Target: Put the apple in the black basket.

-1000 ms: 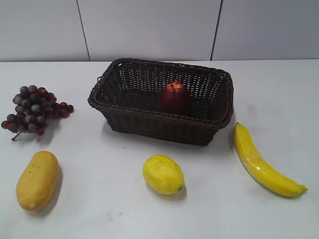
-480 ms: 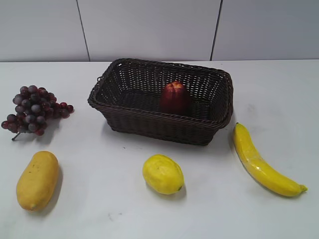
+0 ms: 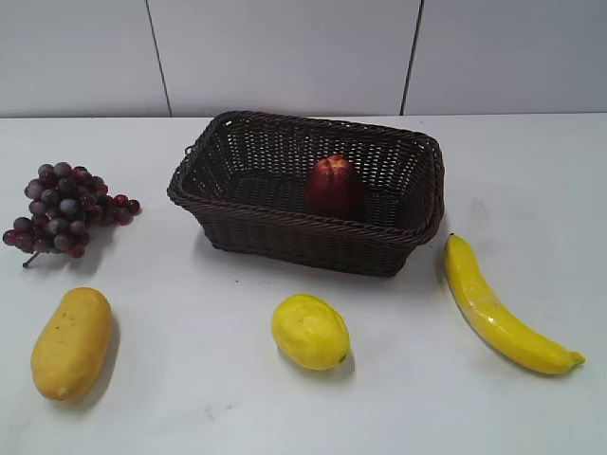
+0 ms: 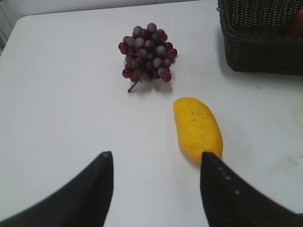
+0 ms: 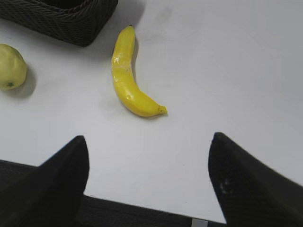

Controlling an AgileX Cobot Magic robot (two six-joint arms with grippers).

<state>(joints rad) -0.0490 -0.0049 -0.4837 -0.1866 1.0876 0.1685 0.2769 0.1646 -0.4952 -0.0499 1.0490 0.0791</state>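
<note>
both grippers hang spread wide and empty over the white tabletop [image 3: 531, 171]: the left gripper [image 4: 156, 163] above the mango [image 4: 197, 127], grapes [image 4: 147, 52] beyond at 12 o'clock; the right gripper [image 5: 147, 146] near the banana [image 5: 129, 75], lemon [image 5: 12, 66] at 10 o'clock. farthest, the apple [image 3: 332, 186] stands upright inside the black basket [image 3: 285, 232], right of centre.

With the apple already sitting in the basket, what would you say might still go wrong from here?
Little looks risky. The apple rests inside the basket, apparently near its front wall, so a knock to the basket might roll it. The left end effector is open above the table near the yellow fruit, and the right end effector is open near the banana; a low sweep forward could push either.
</note>
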